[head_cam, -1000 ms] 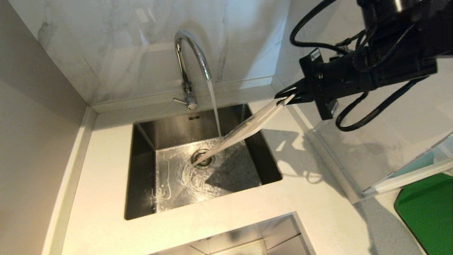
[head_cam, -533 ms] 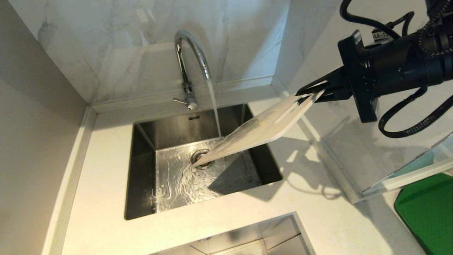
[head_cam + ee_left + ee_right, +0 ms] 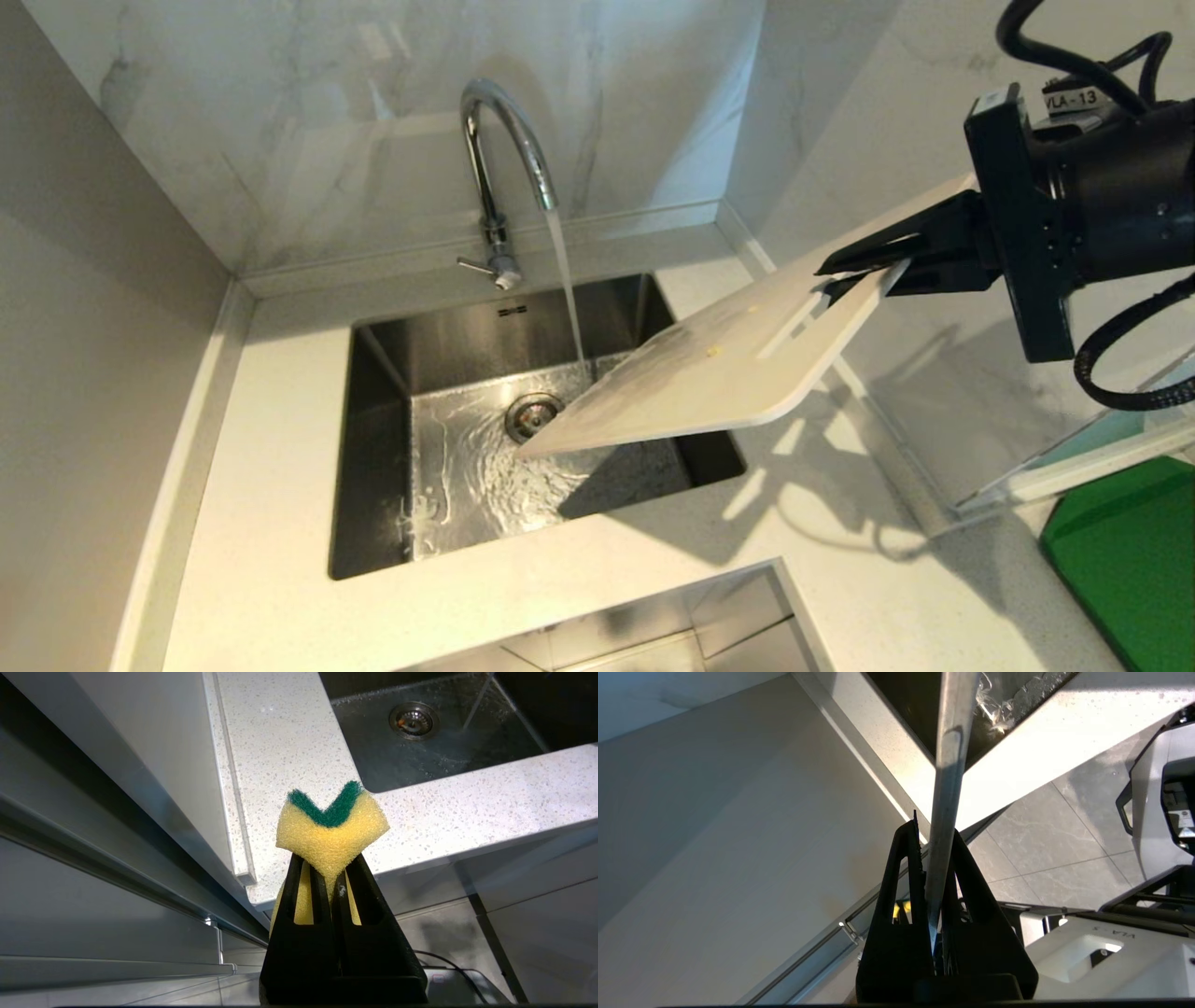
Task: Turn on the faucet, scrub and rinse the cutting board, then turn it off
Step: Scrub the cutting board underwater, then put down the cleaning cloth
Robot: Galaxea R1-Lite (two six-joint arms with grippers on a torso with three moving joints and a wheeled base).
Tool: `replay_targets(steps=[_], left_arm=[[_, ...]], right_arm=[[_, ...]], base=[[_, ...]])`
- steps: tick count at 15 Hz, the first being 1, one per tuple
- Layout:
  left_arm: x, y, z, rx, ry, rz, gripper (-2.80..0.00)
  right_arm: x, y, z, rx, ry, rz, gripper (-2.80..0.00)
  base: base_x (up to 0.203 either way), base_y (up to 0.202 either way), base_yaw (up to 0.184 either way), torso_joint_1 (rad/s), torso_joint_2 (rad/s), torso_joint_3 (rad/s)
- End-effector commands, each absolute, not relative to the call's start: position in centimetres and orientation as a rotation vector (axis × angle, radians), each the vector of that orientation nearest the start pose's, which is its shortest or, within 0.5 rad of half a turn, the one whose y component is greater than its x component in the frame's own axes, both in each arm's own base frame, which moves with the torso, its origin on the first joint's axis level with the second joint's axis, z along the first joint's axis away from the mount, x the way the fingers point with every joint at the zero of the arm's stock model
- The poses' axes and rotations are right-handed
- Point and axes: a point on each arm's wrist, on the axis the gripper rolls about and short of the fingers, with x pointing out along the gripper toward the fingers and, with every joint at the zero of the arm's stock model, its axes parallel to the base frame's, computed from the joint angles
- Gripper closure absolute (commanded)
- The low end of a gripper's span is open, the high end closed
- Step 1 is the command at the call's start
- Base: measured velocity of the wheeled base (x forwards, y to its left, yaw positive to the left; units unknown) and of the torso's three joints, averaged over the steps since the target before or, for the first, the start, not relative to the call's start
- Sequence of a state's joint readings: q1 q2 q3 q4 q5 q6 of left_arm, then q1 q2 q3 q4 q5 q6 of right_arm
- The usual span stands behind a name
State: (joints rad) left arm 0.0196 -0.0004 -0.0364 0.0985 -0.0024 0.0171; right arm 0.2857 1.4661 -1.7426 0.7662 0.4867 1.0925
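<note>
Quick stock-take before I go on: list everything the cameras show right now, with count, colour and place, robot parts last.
faucet: one, chrome, behind the sink, water running.
sink: one, steel, set in the counter, wet floor, drain in the middle.
counter: one, white speckled, around the sink.
cutting board: one, cream-white, tilted over the sink's right side, low end near the stream.
green board: one, green, on the counter at far right.
sponge: one, yellow with green scrub side, off the counter's front edge.
left gripper: fingers shut on the sponge.
right gripper: fingers shut on the cutting board's handle end.
</note>
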Motion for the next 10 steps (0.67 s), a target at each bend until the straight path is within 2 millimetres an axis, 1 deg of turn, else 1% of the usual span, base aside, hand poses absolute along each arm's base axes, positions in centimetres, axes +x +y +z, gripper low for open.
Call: replay_targets(steps=[1,3,7,9,10], left_arm=[[-2.5,-0.1,7.6,0.017,0.071,0.008,0.00],[-2.5,-0.1,7.7,0.019,0.075,0.007,0.00],[-2.6,-0.1,7.6,0.019,0.066,0.007,0.00],[-2.6,-0.1,7.6,0.019,0.066,0.007,0.00],[-2.6,-0.1,7.6,0.019,0.063,0.007,0.00]], right_arm=[[18.4,6.5,37.0,1.059,0.886,0.403,0.00],[18.4,6.5,36.0,0.977,0.909,0.407,0.00],[18.6,6.5,33.4,0.725,0.972,0.448,0.00],[19.1,6.7,32.8,0.669,0.970,0.470,0.00],[19.9,6.9,32.8,0.668,0.949,0.480,0.00]], base=[[0.000,0.000,0.000,0.000,0.00,0.000],[0.000,0.000,0.000,0.000,0.00,0.000],[0.000,0.000,0.000,0.000,0.00,0.000],[0.000,0.000,0.000,0.000,0.00,0.000],[0.000,0.000,0.000,0.000,0.00,0.000]])
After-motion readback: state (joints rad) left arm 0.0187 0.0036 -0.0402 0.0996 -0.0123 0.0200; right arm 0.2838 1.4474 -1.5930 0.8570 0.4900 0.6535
